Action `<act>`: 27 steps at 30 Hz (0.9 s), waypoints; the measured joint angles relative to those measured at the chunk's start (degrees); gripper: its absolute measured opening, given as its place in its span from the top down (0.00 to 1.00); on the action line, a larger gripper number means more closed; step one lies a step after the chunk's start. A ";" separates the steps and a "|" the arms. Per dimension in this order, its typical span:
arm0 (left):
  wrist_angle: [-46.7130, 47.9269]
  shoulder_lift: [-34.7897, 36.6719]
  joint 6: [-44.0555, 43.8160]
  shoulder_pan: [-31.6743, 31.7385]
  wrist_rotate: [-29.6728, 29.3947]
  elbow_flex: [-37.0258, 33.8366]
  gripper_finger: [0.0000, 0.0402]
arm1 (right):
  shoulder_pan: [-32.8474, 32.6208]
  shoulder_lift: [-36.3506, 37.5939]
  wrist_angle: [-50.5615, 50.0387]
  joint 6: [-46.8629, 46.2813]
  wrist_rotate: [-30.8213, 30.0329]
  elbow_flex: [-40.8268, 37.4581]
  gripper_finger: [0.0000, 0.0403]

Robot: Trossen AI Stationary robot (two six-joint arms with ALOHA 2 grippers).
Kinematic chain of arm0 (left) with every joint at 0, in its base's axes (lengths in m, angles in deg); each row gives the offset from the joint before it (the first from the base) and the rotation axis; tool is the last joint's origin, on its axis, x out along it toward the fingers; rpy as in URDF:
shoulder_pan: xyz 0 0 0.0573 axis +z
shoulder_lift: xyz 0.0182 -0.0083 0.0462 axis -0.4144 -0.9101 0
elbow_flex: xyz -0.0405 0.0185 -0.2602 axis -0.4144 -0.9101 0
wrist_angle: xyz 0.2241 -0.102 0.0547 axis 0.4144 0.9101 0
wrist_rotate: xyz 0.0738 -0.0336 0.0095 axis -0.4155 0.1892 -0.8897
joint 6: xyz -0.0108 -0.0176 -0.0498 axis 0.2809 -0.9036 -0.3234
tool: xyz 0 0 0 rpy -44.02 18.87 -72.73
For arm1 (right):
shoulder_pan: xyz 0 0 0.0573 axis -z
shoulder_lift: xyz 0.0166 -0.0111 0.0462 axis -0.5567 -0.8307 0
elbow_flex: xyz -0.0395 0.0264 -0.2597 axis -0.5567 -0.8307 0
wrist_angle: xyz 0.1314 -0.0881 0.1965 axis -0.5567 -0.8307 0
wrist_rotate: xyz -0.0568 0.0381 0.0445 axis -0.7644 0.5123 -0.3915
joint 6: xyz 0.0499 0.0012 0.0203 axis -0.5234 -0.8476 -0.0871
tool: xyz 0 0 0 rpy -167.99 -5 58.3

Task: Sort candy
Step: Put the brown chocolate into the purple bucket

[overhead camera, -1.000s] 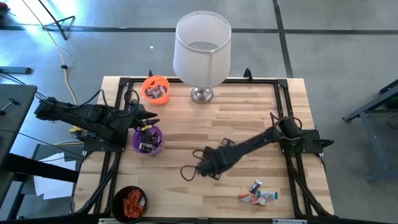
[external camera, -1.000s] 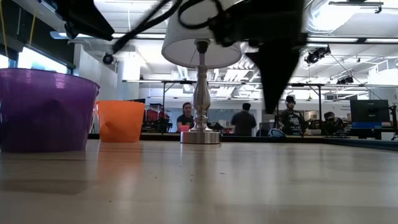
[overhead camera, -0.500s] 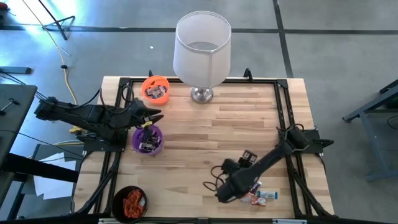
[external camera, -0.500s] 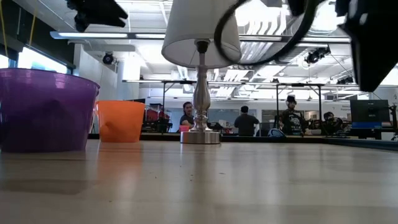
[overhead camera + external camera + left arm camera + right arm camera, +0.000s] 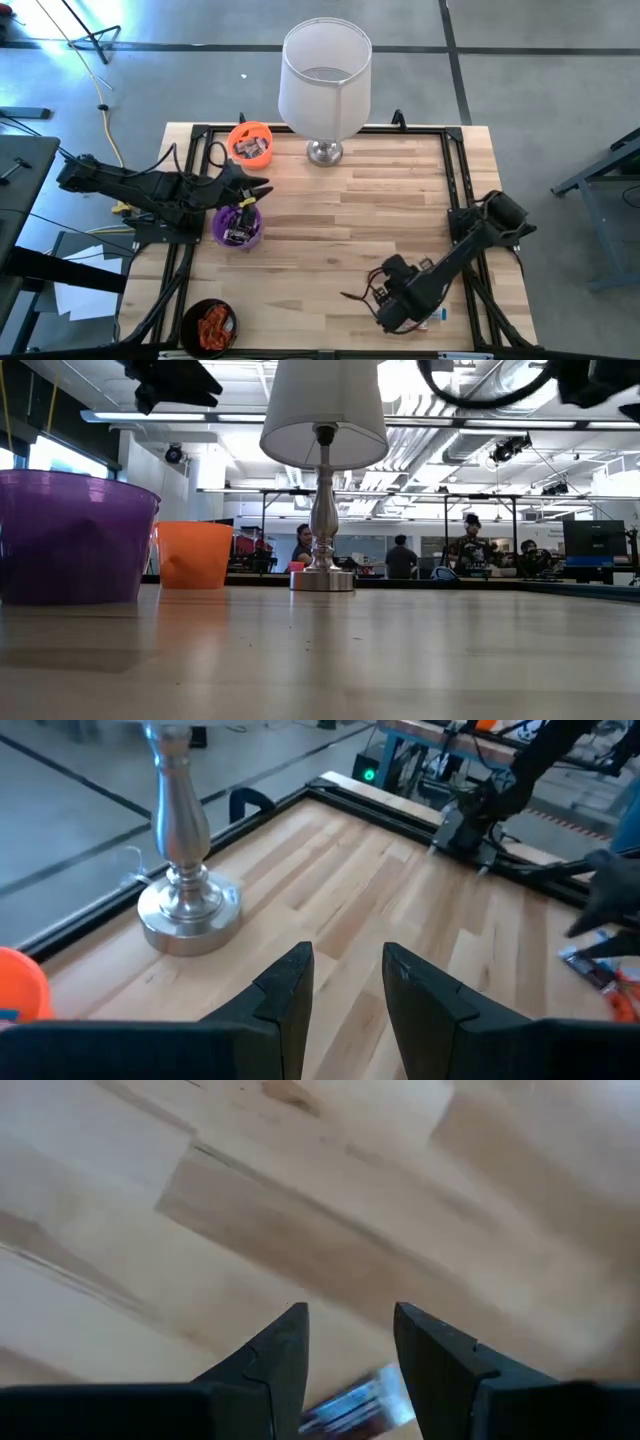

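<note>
Lamp (image 5: 326, 75), orange cup (image 5: 250, 141), purple cup (image 5: 237, 224), black cup (image 5: 209, 325) on table (image 5: 340, 210).

Bright, even overhead light; the right wrist view is motion-blurred.

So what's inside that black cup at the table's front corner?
The black cup holds a heap of orange-red wrapped candy, seen from above. Anything beneath that top layer is covered, so how many pieces lie there cannot be told.
</note>
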 joint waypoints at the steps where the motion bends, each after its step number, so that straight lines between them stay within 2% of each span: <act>1: 0.02 0.01 0.65 0.01 -0.35 0.00 0.73 | -0.49 0.41 1.17 -3.53 0.47 -0.45 0.65; 5: 0.22 0.03 4.02 0.01 -3.71 0.00 0.73 | -2.82 1.03 4.46 -14.92 4.01 -0.90 0.65; 11: 0.87 0.03 9.72 0.01 -3.80 0.00 0.73 | -7.18 1.03 8.43 -30.81 7.78 -0.90 0.65; 15: 1.51 0.03 11.79 0.01 -3.78 0.00 0.73 | -7.96 0.67 8.18 -31.77 12.35 -0.85 0.65; 20: 2.07 0.03 11.94 -0.01 -3.76 0.00 0.73 | -7.11 0.61 8.48 -31.32 10.74 -3.39 0.65; 27: 2.08 0.03 11.61 -0.01 -3.74 0.00 0.73 | -7.15 0.61 18.89 -31.34 11.27 -11.32 0.65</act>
